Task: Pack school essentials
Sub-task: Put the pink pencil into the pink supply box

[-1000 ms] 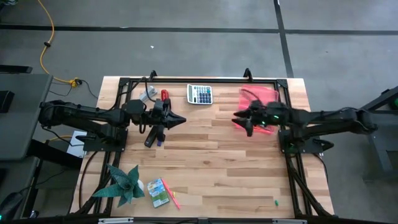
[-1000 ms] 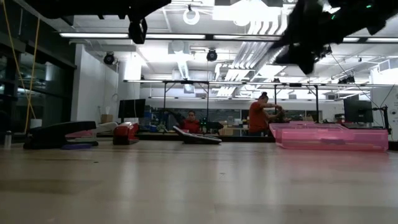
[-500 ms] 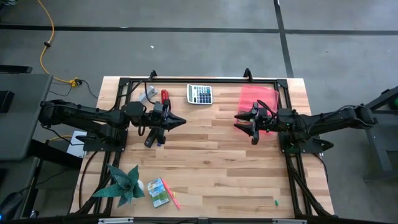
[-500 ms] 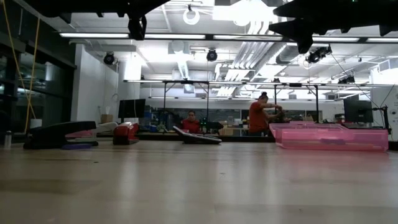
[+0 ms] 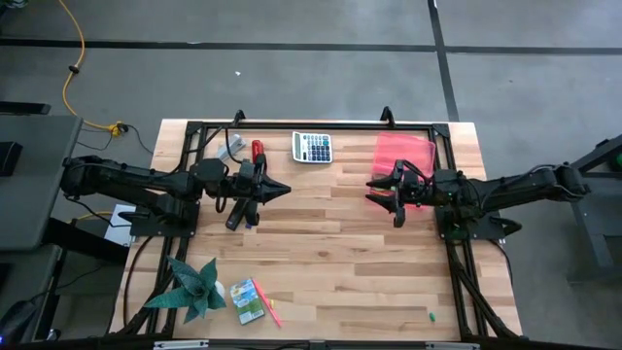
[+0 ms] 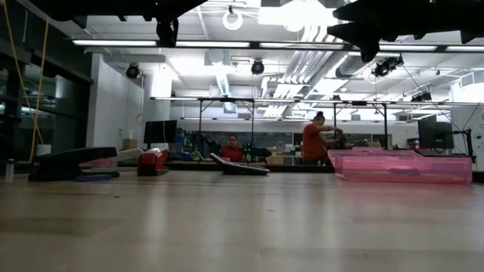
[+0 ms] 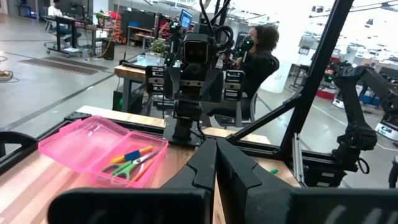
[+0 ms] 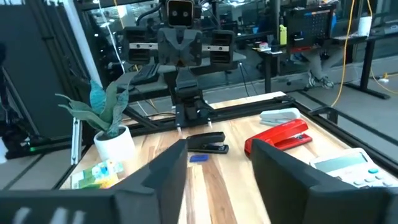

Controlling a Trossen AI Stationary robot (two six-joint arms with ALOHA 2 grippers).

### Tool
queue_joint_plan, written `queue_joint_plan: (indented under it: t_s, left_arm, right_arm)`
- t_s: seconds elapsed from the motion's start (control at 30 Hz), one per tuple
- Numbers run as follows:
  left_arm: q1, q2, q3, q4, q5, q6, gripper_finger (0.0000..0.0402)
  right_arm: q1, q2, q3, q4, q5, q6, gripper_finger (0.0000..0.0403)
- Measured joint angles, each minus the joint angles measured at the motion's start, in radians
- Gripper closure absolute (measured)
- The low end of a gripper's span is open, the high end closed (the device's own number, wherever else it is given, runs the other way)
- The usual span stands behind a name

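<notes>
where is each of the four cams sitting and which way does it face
High view: above, straight down on the table; both arms show, left gripper and right gripper.
Low view: table-top height, level toward the room; arms overhead.
Left wrist view: past its shut fingers toward the pink case.
Right wrist view: between its open fingers toward the red stapler and plant.
Shared: the pink case shows in high, low and left wrist views.

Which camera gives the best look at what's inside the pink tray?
The left wrist view: the pink tray shows open, with green-handled scissors and an orange pencil inside. The high view hides part behind the right gripper; the low view shows only its side wall; the right wrist view misses it.
</notes>
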Motion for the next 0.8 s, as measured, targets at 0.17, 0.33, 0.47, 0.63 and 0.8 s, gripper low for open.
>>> queue_joint_plan:
  t_s: [0.17, 0.33, 0.47, 0.63, 0.8]
  left_arm:
    - [0.0, 0.0, 0.0, 0.0, 0.0, 0.0, 0.04]
    - [0.0, 0.0, 0.0, 0.0, 0.0, 0.0, 0.04]
    - [0.0, 0.0, 0.0, -0.011, 0.009, 0.0, 0.0397]
    - [0.0, 0.0, 0.05, -0.225, 0.01, 0.017, 0.0345]
    - [0.0, 0.0, 0.108, -0.322, -0.007, 0.079, 0.0257]
  right_arm:
    - [0.0, 0.0, 0.0, 0.0, -0.003, -0.002, 0.0365]
    - [0.0, 0.001, 0.0, 0.0, -0.008, 0.021, 0.0387]
    - [0.0, 0.001, 0.0, 0.0, -0.009, 0.021, 0.0399]
    - [0.0, 0.001, 0.0, 0.0, -0.016, 0.025, 0.0401]
    - [0.0, 0.001, 0.0, 0.0, -0.017, 0.043, 0.0402]
